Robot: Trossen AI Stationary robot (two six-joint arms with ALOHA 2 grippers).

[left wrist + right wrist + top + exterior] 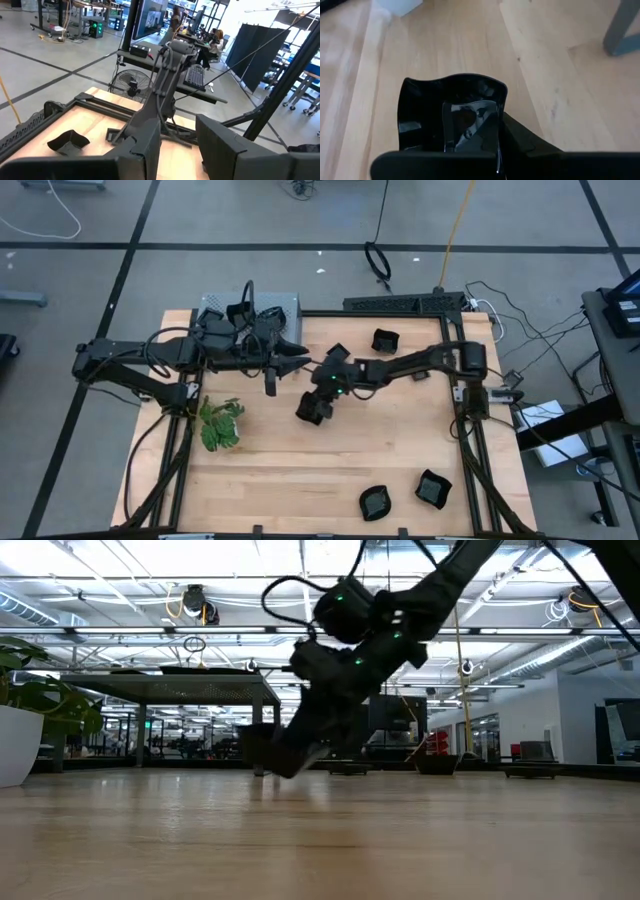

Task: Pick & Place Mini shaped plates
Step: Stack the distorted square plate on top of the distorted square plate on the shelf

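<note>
- Counter (400, 470): loose mini plates at 1 (385, 340) and 5 o'clock (433, 489).
- Right end effector (312, 410), mid-counter, clamps a wavy-rimmed black plate (451, 115); carrying step, I judge.
- Left end effector (297, 358) waits at 11 o'clock, fingers apart, empty.
- Next: lower and release at the drop spot.

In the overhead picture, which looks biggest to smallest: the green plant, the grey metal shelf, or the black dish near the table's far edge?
1. Grey perforated metal shelf, though arm cables hide part of it.
2. Green leafy plant; clearly smaller than the shelf.
3. Small glossy black dish near the far edge, clearly smallest.
</note>
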